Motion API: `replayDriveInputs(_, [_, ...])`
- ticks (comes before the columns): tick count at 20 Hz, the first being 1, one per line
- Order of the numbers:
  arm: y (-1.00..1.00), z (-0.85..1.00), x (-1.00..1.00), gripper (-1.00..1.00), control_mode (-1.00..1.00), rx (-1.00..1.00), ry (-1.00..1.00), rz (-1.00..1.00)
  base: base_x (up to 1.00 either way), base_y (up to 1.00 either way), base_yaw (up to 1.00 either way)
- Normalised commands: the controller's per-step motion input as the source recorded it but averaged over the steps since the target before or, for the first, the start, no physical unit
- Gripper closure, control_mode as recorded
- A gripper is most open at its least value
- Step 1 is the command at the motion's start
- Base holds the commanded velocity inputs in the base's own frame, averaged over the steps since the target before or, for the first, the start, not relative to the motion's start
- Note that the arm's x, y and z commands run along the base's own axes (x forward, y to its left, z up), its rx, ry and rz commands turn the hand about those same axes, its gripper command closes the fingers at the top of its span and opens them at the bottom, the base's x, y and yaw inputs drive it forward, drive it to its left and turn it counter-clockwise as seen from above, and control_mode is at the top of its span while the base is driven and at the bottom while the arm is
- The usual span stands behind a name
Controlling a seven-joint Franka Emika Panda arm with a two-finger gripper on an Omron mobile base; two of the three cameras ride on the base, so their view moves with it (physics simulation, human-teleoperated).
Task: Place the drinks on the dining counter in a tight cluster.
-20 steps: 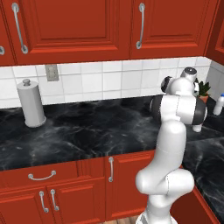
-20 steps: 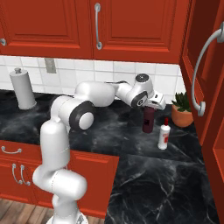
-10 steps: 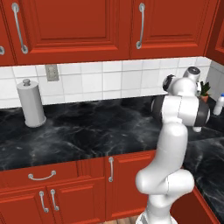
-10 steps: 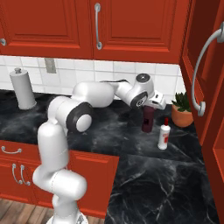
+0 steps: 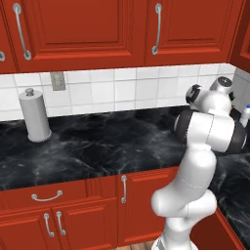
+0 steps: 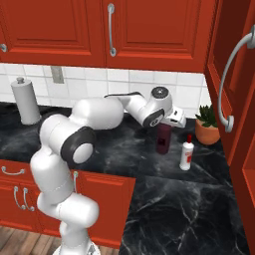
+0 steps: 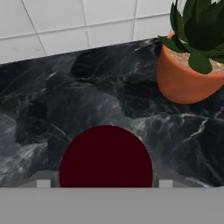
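Note:
My gripper (image 6: 165,127) reaches far right over the black worktop and is shut on the dark maroon bottle (image 6: 163,140), which stands upright under the hand. In the hand view the bottle's round maroon top (image 7: 106,157) sits between the two finger tips (image 7: 43,180), close to the camera. Just right of the maroon bottle, a white red-capped bottle (image 6: 186,154) stands apart on the worktop. A small pale blue-capped bottle (image 5: 245,116) shows at the right edge, behind the arm. The dining counter is out of view.
A potted plant in an orange pot (image 6: 206,127) stands close behind and to the right of the bottles, against the white tiles. A grey paper-towel cylinder (image 5: 34,114) stands far left on the black worktop (image 6: 124,144). Red cupboards hang above; a tall red cabinet bounds the right.
The hand and the maroon bottle have shifted slightly left, away from the white red-capped bottle. The jaws have kept the same width.

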Motion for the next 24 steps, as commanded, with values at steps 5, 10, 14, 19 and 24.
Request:
replayDriveInputs(5, [0.34, 0.25, -0.38, 1.0, -1.0, 0.0, 0.0, 0.02, 0.0, 0.0, 0.0])
replayDriveInputs(10, [0.37, 0.28, -0.34, 1.0, -1.0, 0.0, 0.0, 0.0, 0.0, 0.0, 0.0])
replayDriveInputs(14, [0.42, 0.3, -0.37, 1.0, -1.0, 0.0, 0.0, 0.0, 0.0, 0.0, 0.0])
replayDriveInputs(19, [0.49, 0.2, -0.37, 1.0, -1.0, -0.01, -0.04, 0.02, 0.0, 0.0, 0.0])
replayDriveInputs(24, [0.52, 0.13, -0.41, 1.0, -1.0, -0.04, -0.09, 0.03, 0.0, 0.0, 0.0])
